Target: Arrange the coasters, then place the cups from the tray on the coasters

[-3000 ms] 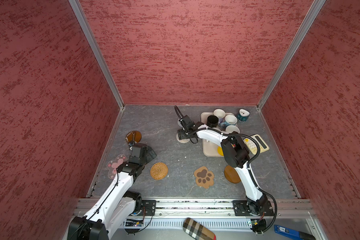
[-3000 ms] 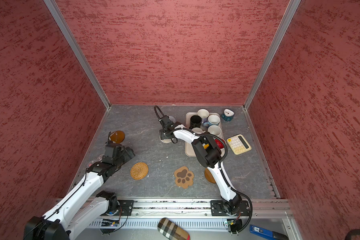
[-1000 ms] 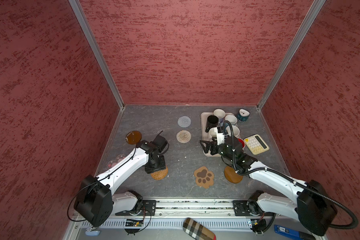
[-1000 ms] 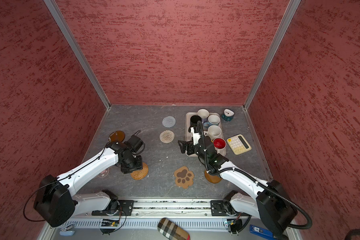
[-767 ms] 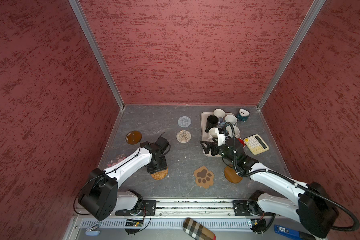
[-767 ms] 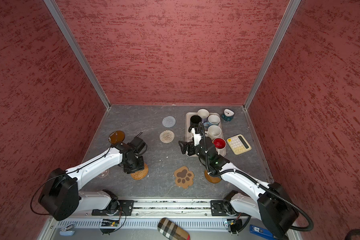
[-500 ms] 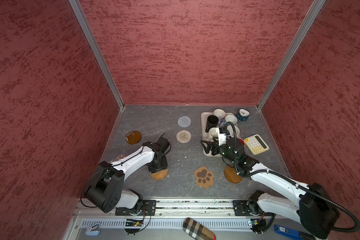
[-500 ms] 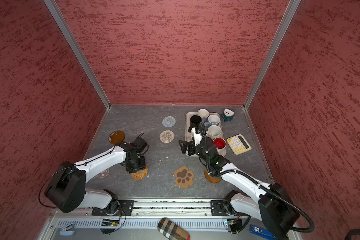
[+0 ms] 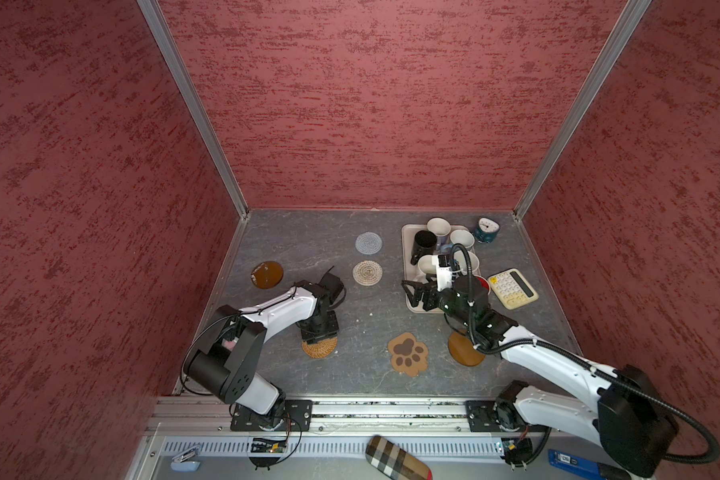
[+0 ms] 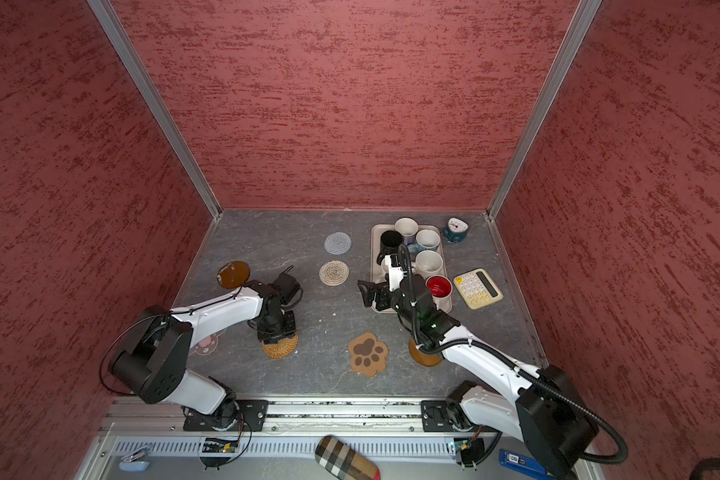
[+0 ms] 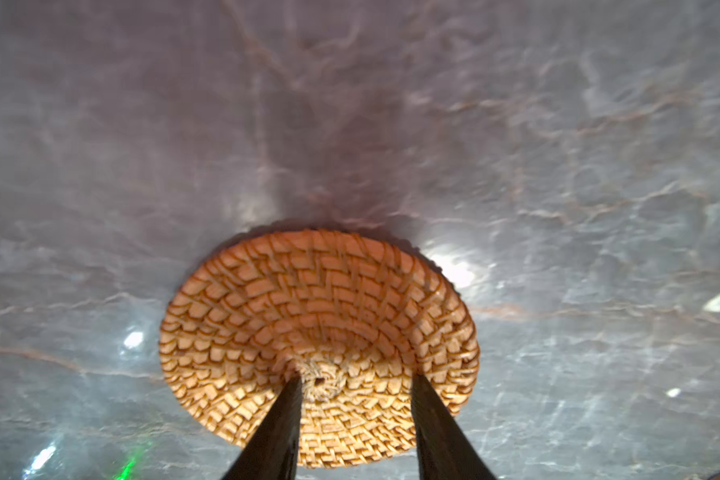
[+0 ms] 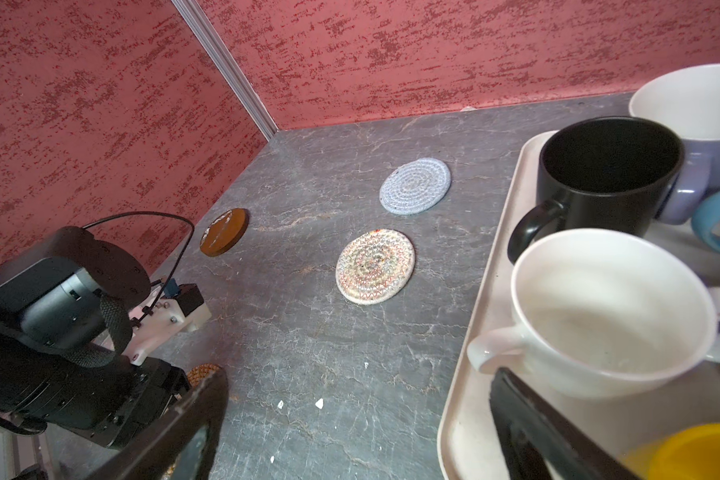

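Note:
My left gripper (image 9: 319, 332) points straight down on the tan rattan coaster (image 9: 320, 346) near the front left. Its jaws stand partly apart, and both fingertips (image 11: 295, 384) press on the mat's top face around its centre (image 11: 316, 316). My right gripper (image 9: 413, 293) hovers open and empty at the near left corner of the tray (image 9: 406, 253). Several cups stand in the tray, among them a black one (image 12: 607, 174), a white one (image 12: 607, 307) and a yellow one (image 12: 698, 453). Grey (image 9: 368, 242) and beige (image 9: 367, 272) woven coasters lie left of the tray.
A brown disc (image 9: 266, 274) lies at the left, a paw mat (image 9: 408, 353) and a second brown disc (image 9: 464, 353) at the front. The pink flower mat (image 10: 204, 344) is half hidden under my left arm. A calculator (image 9: 512, 287) and a teal clock (image 9: 487, 229) sit beside the tray.
My left gripper swung in from the left, came down on the rattan coaster and narrowed its jaws. My right gripper left the beige coaster and drew back to the tray corner, where it now holds still.

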### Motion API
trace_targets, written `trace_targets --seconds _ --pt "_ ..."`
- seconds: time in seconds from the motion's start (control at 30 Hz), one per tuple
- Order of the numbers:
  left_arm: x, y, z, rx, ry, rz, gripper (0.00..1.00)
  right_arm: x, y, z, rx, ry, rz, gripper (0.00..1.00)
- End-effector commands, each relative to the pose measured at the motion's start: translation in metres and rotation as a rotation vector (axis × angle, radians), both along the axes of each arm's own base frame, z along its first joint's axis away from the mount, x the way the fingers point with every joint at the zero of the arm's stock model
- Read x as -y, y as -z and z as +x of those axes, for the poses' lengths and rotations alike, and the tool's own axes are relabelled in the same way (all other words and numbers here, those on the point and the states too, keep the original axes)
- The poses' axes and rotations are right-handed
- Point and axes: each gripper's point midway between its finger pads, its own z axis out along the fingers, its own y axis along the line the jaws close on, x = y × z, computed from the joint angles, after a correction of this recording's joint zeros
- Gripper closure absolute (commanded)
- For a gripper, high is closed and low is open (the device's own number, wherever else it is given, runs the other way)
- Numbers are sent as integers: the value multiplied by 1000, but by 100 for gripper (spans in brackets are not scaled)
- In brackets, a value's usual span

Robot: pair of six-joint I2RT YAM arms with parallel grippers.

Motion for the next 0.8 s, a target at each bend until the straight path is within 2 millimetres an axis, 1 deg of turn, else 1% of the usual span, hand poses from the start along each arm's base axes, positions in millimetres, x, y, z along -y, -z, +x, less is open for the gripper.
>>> trace_targets --seconds 0.0,0.2,0.37,0.67,0.77 --pt "21 10 19 30 37 -25 56 8 -4 5 19 44 3 1" --pt "52 16 43 29 74 -55 56 12 -7 5 32 58 2 1" --pt "77 15 66 43 101 -83 56 12 -8 4 28 54 7 1" --pt "102 6 113 102 133 -100 56 13 -7 4 24 53 6 1" --pt "107 4 124 111 136 -105 56 13 -7 3 21 52 5 1"
